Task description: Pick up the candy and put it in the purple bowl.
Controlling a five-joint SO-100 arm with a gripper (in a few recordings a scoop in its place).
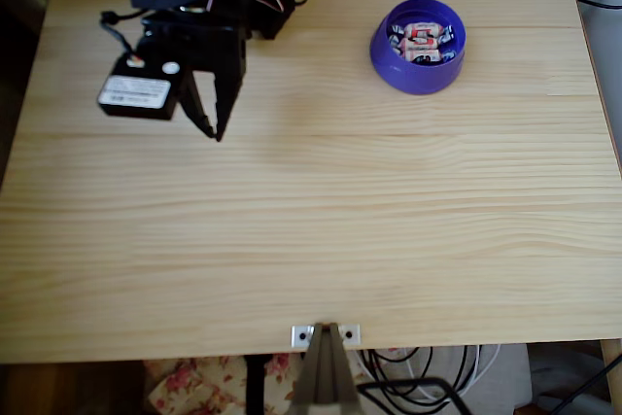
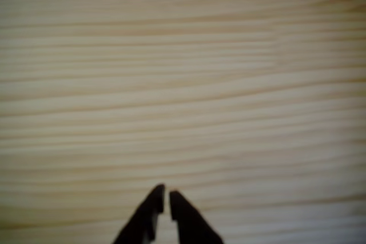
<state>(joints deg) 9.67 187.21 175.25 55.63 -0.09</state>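
Far right on the table (image 1: 292, 240), candies (image 1: 421, 41) lie inside the purple bowl (image 1: 394, 70); far left, the gripper (image 1: 214, 131) is clenched, holding nothing

You have one purple bowl (image 1: 418, 67) on the desk (image 1: 311, 240). Inside it you can count about three candies (image 1: 423, 39), lying close together, but the exact number is hard to tell. You have one arm with one tool (image 1: 212, 129), and the tool has two dark fingers (image 2: 150, 212).
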